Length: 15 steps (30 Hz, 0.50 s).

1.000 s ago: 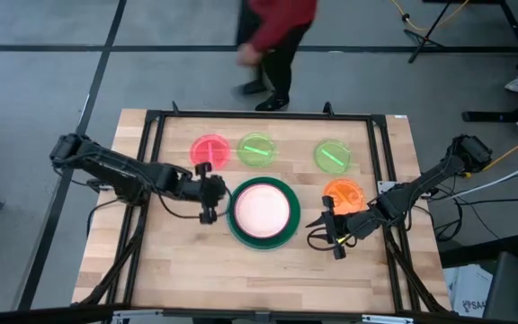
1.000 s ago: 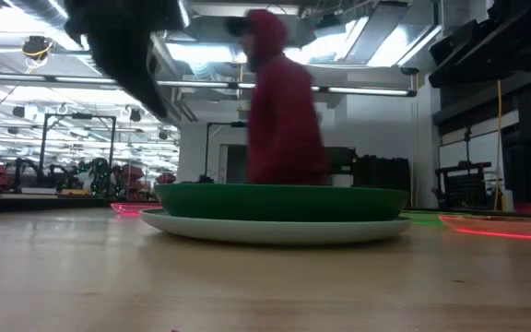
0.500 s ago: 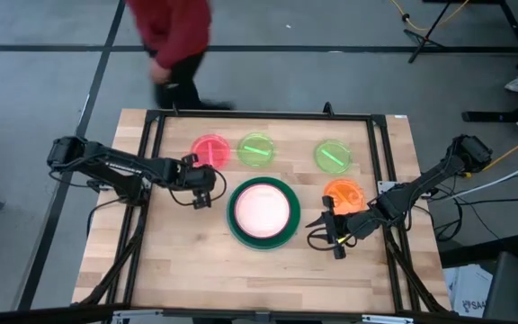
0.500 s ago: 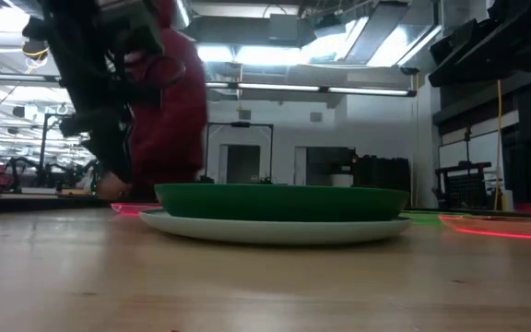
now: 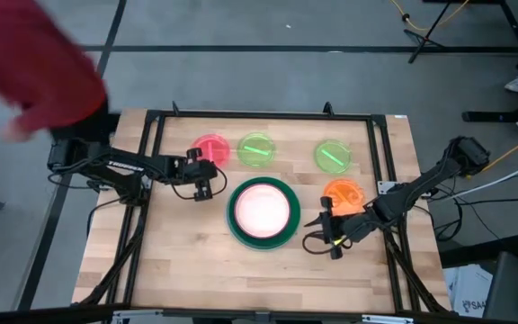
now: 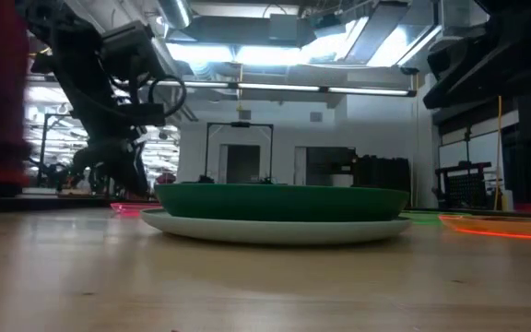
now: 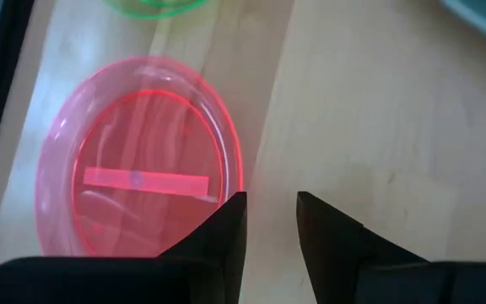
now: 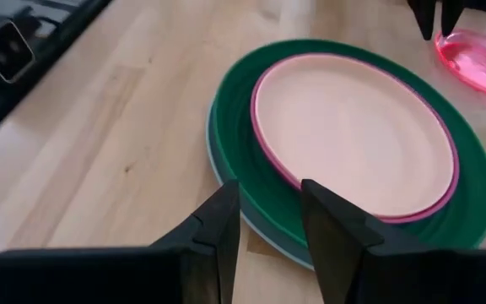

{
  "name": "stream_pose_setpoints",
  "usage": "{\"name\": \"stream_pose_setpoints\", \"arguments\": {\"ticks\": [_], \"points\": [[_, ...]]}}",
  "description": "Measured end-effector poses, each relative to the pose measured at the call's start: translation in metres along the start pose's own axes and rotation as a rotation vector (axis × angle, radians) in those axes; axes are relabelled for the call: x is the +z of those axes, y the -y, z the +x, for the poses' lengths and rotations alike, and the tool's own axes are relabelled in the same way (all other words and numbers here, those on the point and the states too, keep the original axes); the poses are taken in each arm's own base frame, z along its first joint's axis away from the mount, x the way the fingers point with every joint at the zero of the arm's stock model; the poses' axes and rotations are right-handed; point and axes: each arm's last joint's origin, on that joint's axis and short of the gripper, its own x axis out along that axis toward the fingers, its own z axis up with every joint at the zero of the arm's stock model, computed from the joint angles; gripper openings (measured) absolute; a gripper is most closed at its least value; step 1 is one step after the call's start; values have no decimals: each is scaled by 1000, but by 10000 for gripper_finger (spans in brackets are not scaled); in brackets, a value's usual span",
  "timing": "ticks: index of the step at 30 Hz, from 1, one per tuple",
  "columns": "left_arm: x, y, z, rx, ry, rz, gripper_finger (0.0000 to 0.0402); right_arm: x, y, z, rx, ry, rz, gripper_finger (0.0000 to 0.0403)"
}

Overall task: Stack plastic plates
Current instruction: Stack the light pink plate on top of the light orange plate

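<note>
A stack of plates (image 5: 261,211) sits mid-table: light blue at the bottom, then dark green (image 8: 226,110) and magenta, with cream-pink (image 8: 353,131) on top. The translucent red plate (image 5: 209,148) lies flat by the far edge, next to two lime green plates (image 5: 257,148) (image 5: 332,155). The orange plate (image 5: 342,193) lies to the right of the stack. My left gripper (image 5: 203,187) hovers open, with a narrow gap, over bare wood at the red plate's (image 7: 142,160) near rim. My right gripper (image 5: 317,236) waits, narrowly open, at the stack's right side.
A black frame rail (image 5: 259,115) runs round the table's edges. A person's red sleeve (image 5: 43,81) reaches in past the far left corner. Bare wood (image 5: 241,279) stretches along the near edge.
My left gripper has drawn back from the stack's left rim and moved toward the far edge, to the red plate's near side. The person in red has walked from behind the far edge round to the far left corner. The plates have stayed put.
</note>
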Motion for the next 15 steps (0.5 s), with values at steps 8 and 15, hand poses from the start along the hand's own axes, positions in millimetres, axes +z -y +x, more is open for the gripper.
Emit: {"name": "stream_pose_setpoints", "arguments": {"ticks": [8, 15], "points": [[-8, -11, 9, 16, -17, -43, 98, 0, -1, 3, -17, 7, 1, 117], [-15, -18, 16, 20, -1, -38, 98, 0, -1, 3, -16, 13, 3, 117]]}}
